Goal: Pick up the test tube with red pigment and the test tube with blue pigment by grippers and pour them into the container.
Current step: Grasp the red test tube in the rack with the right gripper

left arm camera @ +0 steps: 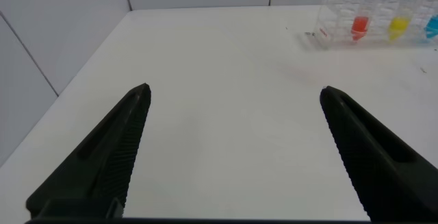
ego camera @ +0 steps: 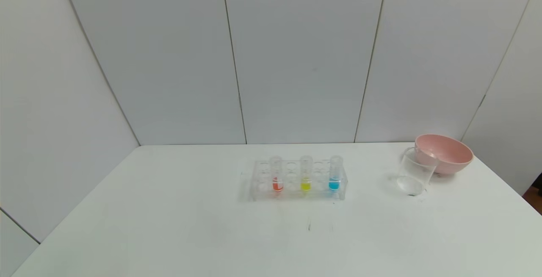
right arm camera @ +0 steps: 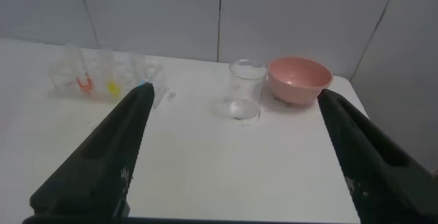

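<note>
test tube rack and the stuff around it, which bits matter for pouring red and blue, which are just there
For the job:
clear tube with red-orange liquid
clear tube with bright blue liquid
clear glass beaker
open left gripper
open right gripper

Lying about:
clear tube with yellow liquid
pink round bowl
clear plastic rack

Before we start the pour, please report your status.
Left gripper open, right gripper open, both empty above table. Red tube and blue tube upright in rack. Beaker beside pink bowl. Nothing in the way.
</note>
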